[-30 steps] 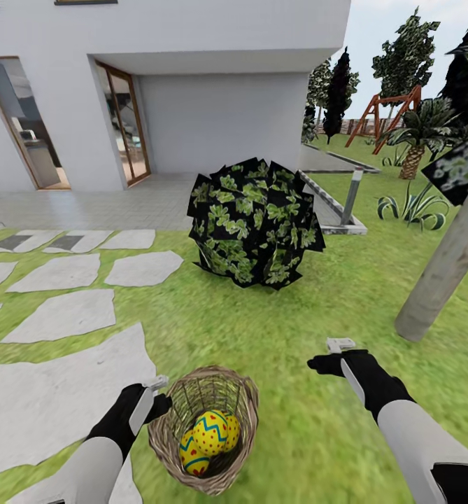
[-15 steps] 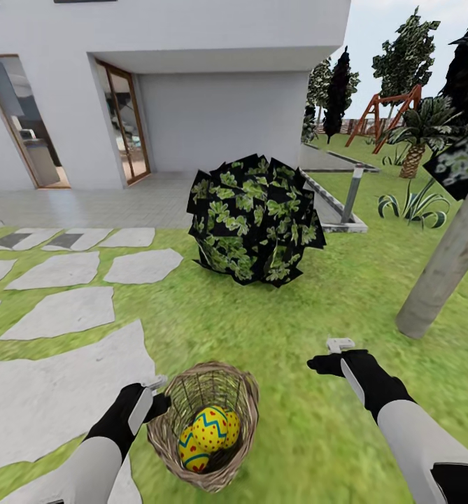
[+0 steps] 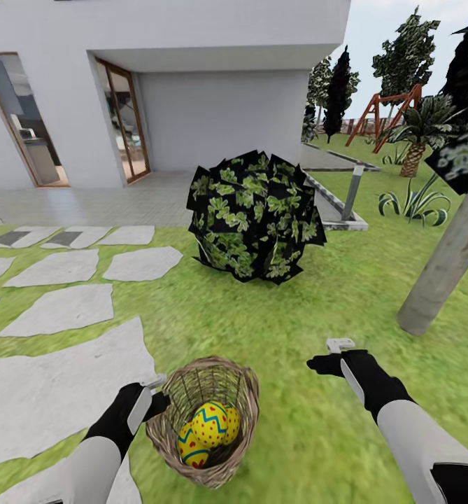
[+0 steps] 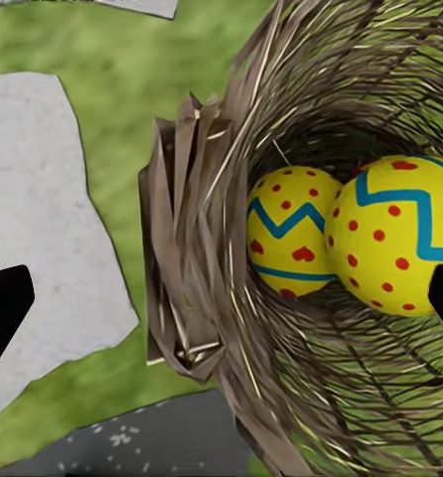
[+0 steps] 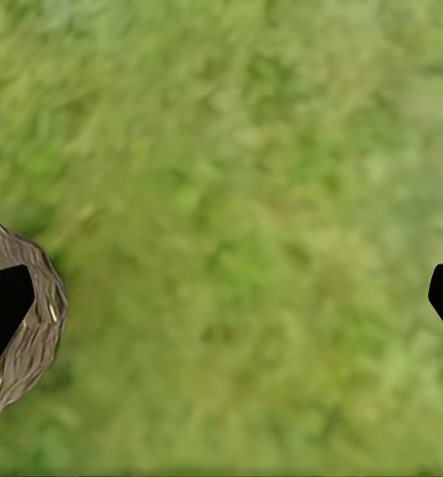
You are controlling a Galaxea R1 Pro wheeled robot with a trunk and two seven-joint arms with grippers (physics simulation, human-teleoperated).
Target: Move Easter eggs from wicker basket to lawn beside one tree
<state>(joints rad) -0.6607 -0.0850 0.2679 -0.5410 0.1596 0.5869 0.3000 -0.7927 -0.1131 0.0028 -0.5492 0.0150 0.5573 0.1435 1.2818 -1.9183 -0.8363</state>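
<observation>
Beside the left tool, the wicker basket sits slightly nearer now.

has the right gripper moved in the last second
No. In the head view the right gripper sits where it was; the bush and tree trunk only shifted slightly as the camera moved.

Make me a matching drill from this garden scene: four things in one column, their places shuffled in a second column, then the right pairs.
Things
1. Easter eggs
2. left hand
3. right hand
4. tree

Places
A. over bare lawn, to the right of the wicker basket
B. inside the wicker basket
C. trunk rising from the grass at the head view's right edge
D. at the basket's rim, on the side toward the paving slabs

Pairs: 1-B, 2-D, 3-A, 4-C
</observation>
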